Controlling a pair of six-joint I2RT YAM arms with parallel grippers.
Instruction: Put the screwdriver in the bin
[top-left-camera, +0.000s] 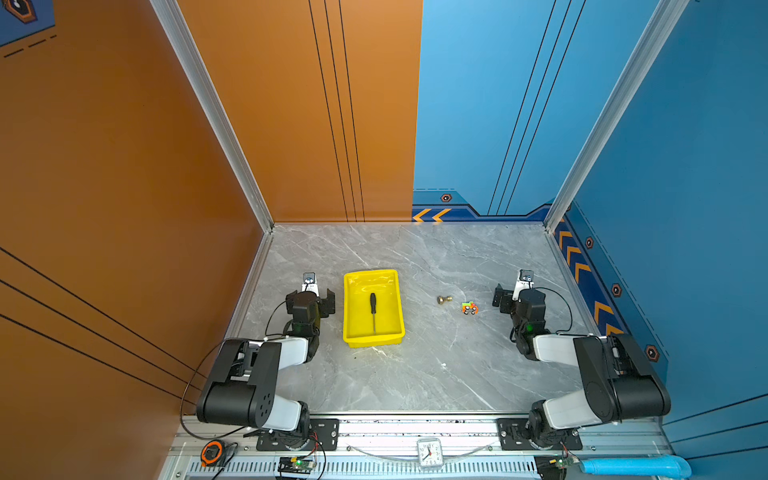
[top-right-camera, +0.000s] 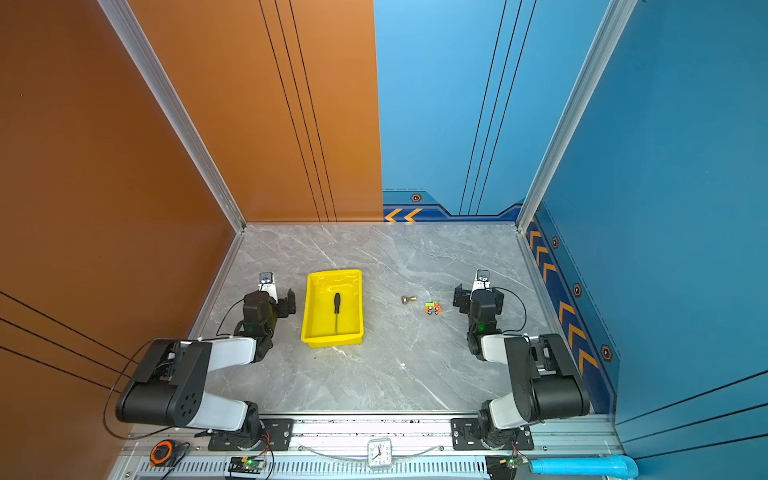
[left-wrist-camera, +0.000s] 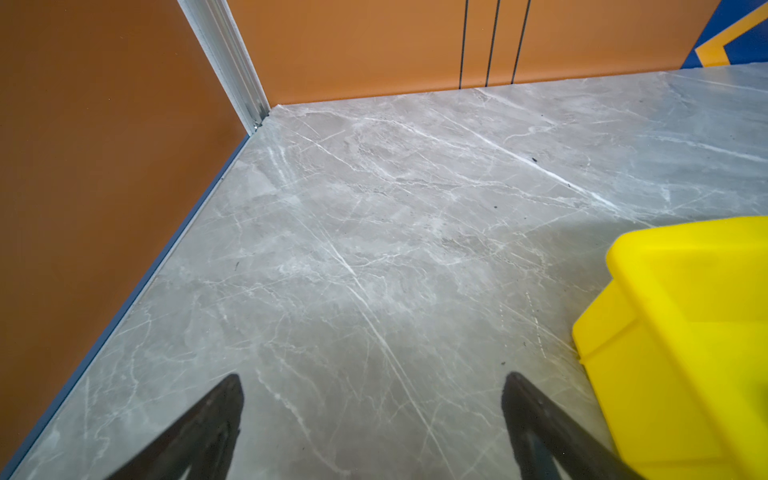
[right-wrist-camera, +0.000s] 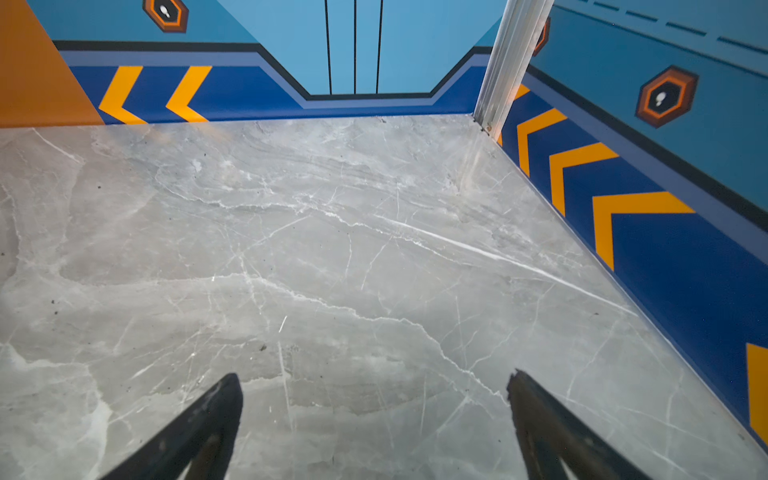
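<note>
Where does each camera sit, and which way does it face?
Top views: high behind the robot, looking down on the table; left arm and right arm show.
Left wrist: low, facing the far orange corner; open left gripper shows, bin beside it.
Right wrist: low, facing the far blue corner; open right gripper shows.
Shared: top views and left wrist see the bin; only top views the screwdriver inside.

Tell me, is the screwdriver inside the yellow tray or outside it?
Inside. In both top views the slim black-handled screwdriver lies on the floor of the shallow yellow plastic bin, within its rim.
</note>
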